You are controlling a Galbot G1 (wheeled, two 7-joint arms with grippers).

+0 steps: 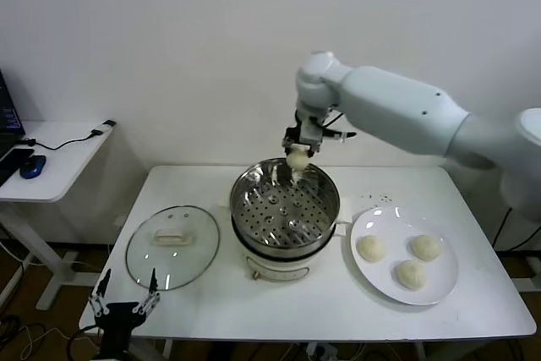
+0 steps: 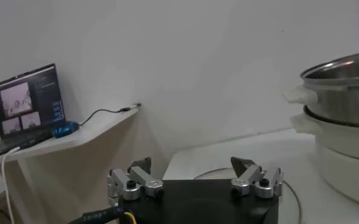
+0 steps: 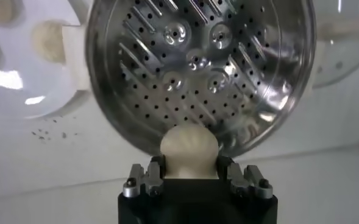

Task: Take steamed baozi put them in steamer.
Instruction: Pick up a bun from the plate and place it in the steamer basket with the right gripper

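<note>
One baozi (image 1: 297, 158) rides clamped in the right claw (image 1: 297, 161) above the far rim of the steamer (image 1: 325, 183), whose perforated tray holds no bun yet. Three more baozi (image 1: 411, 260) wait on the white plate (image 1: 369, 277) beside the steamer, on the table (image 1: 211, 293). Judging by this, none has been delivered and all four remain to go in. Left claw (image 1: 125, 297) hangs parked by the table's near left edge, fingers apart, near the glass lid (image 1: 172, 246).
</note>
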